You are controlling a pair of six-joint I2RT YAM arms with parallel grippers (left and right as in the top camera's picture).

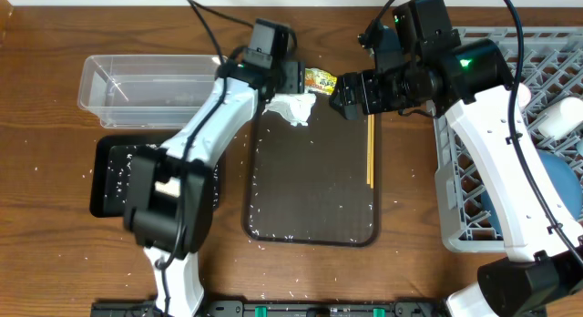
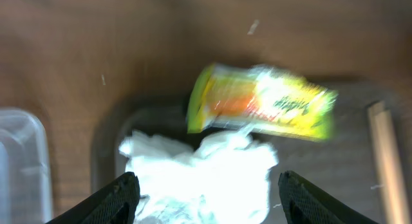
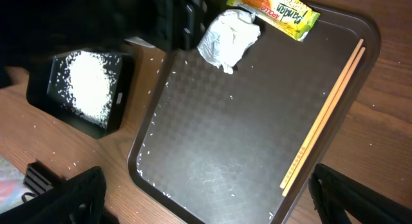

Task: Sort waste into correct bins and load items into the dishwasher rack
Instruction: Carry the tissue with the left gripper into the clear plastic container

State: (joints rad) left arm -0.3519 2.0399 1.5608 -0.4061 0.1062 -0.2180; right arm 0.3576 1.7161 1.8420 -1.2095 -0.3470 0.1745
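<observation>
Surface: brown wooden table [image 1: 55,25], stray rice grains [image 3: 87,85] dotted about, most of them heaped in one bin.
Tissue: crumpled white tissue [image 1: 293,107] lies at the far end of the brown serving tray [image 1: 310,189], touching the snack wrapper [image 1: 319,79].
Wrapper: green-yellow, printed, lying across the tray's far rim.
Left gripper [image 2: 206,195]: over the tissue, fingers spread with one on either side of the wad, gripping nothing (wrist view is blurred, so contact cannot be told).
Right gripper [image 3: 206,195]: near the wrapper, fingers wide apart and empty.
Chopsticks [image 1: 370,148]: along the tray's right side.
Bins: black tray [image 1: 109,185] left of the serving tray, holding the rice heap; clear tub [image 1: 146,80] beyond it.
Rack: dishwasher rack [image 1: 537,71] at the far right.
Step, my reading: grasping the tissue.
Doing it well: descend centred on the wad, close on its bulk rather than a loose fold, keep clear of the wrapper, then lift before swinging toward a bin.
</observation>
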